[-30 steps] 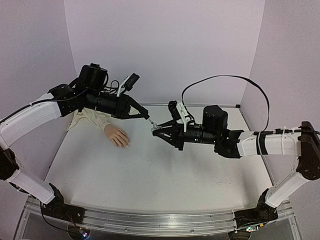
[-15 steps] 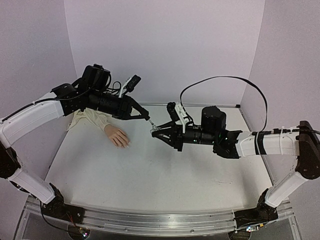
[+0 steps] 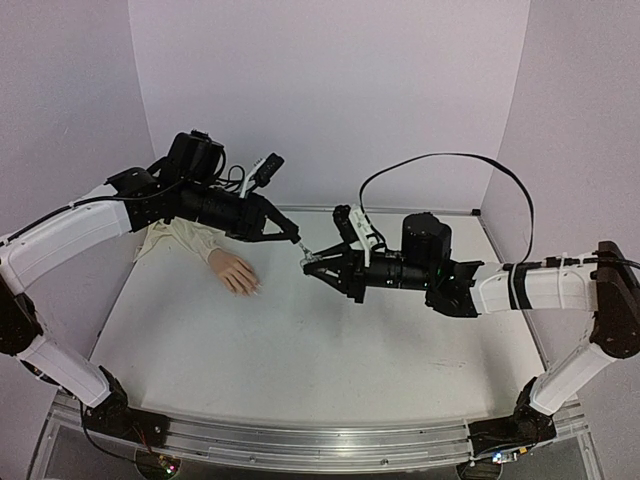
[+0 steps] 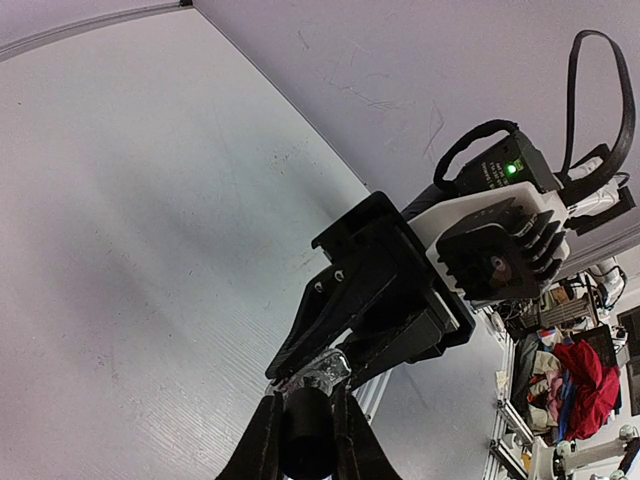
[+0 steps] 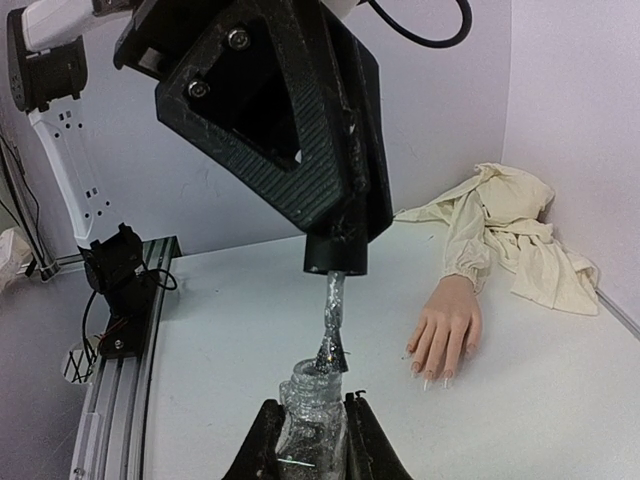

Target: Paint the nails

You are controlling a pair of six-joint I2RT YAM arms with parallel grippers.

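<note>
Left pincer [image 3: 297,240] and right pincer [image 3: 307,262] meet above the white tabletop [image 3: 300,350]
Cream sleeve [image 3: 185,238] and mannequin hand [image 3: 235,272] lie flat at far left; right pincer is clamped around a small bottle [image 5: 310,410]; left pincer is closed on a black brush cap [image 5: 335,255], brush tip at the bottle's mouth; the nails [image 5: 435,378] are well apart from the brush.

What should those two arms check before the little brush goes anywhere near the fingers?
1. Grip of right pincer on bottle: ok.
2. Grip of left pincer on cap: ok.
3. Is the brush out of the bottle? Not ok, its tip sits at the mouth.
4. Is the hand lying palm down with its nails showing? Ok.
5. Is there enough polish on the brush? Cannot tell.
</note>
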